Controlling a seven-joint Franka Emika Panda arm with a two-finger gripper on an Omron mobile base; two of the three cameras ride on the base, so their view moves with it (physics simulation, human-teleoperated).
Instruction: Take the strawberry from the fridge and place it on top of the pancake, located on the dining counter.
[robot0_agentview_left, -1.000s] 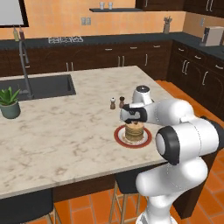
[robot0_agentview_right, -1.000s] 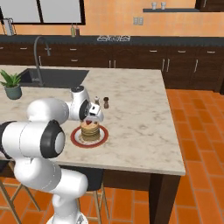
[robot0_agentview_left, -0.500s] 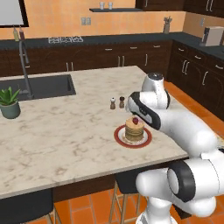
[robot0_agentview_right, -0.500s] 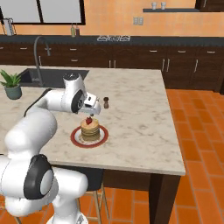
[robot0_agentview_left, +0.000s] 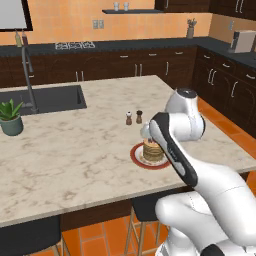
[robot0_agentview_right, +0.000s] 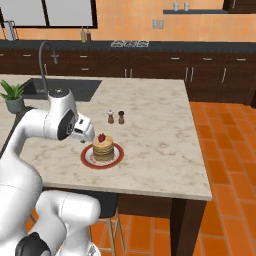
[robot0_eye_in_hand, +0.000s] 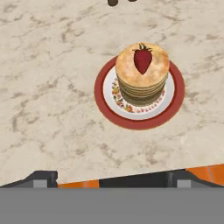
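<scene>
Claw tips (robot0_eye_in_hand: 111, 178) sit spread wide and hold nothing, above the near edge of my desk (robot0_eye_in_hand: 48, 87). Ahead, the strawberry (robot0_eye_in_hand: 142, 59) lies on top of the pancake (robot0_eye_in_hand: 142, 74) stack, which stands on the red-rimmed plate (robot0_eye_in_hand: 139, 124). Two small shakers (robot0_agentview_right: 115, 117) stand just beyond the plate.

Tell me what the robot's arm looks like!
The arm is smooth, glossy white, built from fat rounded tube pieces. Dark bands and round dark caps mark its joints, like the grey disc on its side. At its end, the gripper has two small dark tips.
</scene>
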